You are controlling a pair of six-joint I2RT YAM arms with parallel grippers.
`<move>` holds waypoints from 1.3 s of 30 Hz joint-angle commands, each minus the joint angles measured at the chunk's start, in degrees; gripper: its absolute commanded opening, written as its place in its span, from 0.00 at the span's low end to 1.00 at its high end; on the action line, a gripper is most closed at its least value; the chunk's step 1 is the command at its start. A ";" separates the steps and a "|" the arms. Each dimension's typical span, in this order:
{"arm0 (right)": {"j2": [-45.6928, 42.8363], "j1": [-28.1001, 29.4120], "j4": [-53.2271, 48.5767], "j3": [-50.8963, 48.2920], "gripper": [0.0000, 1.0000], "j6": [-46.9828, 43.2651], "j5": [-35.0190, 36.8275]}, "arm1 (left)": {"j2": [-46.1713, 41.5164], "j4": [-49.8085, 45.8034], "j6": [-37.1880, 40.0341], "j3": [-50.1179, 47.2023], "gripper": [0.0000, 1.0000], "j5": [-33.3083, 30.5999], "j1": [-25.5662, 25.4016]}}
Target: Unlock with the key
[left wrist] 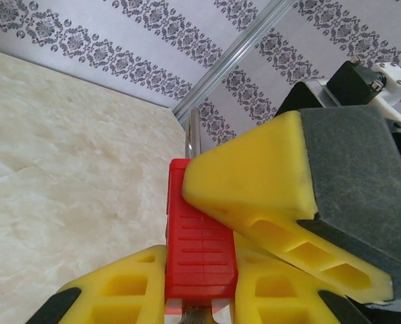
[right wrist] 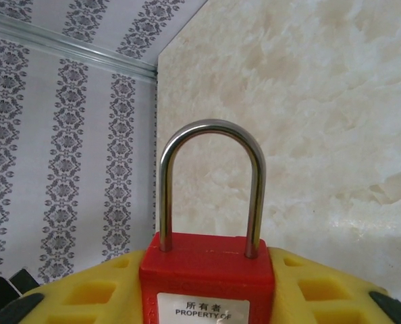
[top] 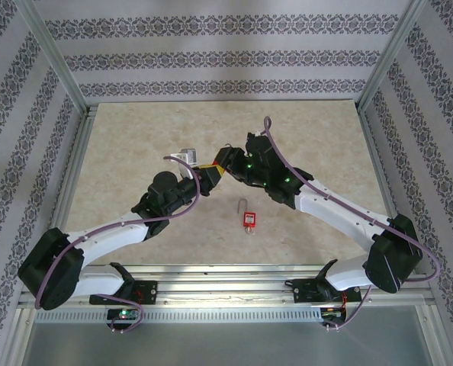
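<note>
Marble tabletop (left wrist: pixel 65 169) behind padlock (left wrist: pixel 199 246), ribbed side clamped in left claw (left wrist: pixel 197 287), labelled face in right claw (right wrist: pixel 206 290), grip unclear.

Lab test booth, wallpapered panels (top: pixel 211 46), aluminium frame (top: pixel 55 57)

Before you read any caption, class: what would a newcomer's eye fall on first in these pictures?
The red padlock, its steel shackle upright, between the fingers of the right tool. From above, the left arm and right arm meet tip to tip over the middle of the table, with a small red object on a metal loop lying just on the near side. The left tool pinches a red ribbed block.
</note>
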 commanded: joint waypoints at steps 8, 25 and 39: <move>-8.69 -6.05 1.04 -3.17 0.73 -12.54 -3.03 | -5.84 -11.33 3.47 0.43 0.00 5.37 3.89; -3.15 -9.81 11.56 -9.47 0.42 -24.23 -18.92 | -8.37 -13.02 2.71 1.16 0.00 13.52 4.38; -0.70 -12.07 20.36 -12.71 0.17 -20.54 -22.95 | -7.88 -11.50 1.64 1.09 0.00 16.05 4.41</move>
